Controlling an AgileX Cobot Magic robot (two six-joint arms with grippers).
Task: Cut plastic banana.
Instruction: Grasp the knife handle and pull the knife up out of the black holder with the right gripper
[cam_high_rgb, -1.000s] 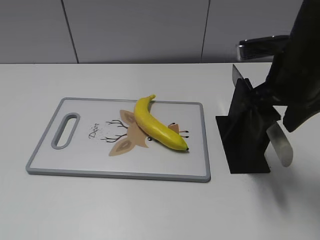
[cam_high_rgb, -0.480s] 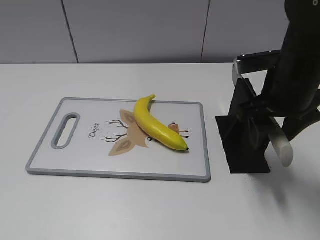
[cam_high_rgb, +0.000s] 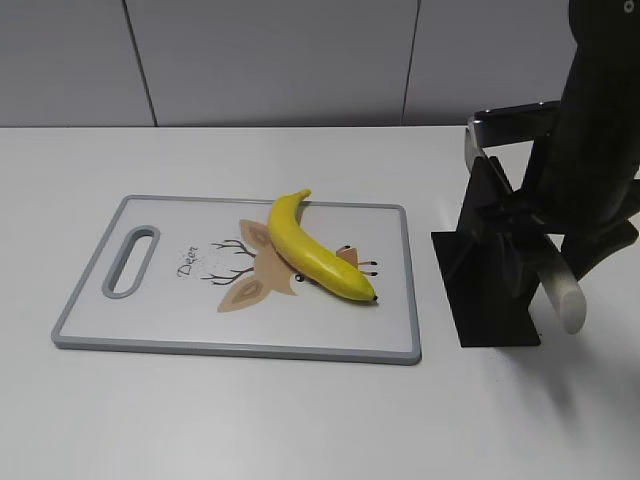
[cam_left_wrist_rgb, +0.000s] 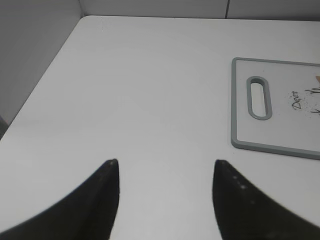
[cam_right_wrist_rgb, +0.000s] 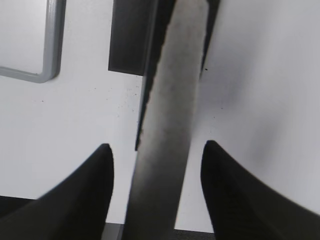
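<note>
Well, "Deer" on cutting board (cam_high_rgb: 180, 300) w/ banana (cam_high_rgb: 315, 250); both grippers' fingers apart.

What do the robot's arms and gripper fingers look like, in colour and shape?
The left gripper has two matte black fingers that taper to pointed, slightly curved tips. The right gripper has the same black, horn-shaped fingers. The right arm is black and bulky in the exterior view. No cables or markings are visible.
</note>
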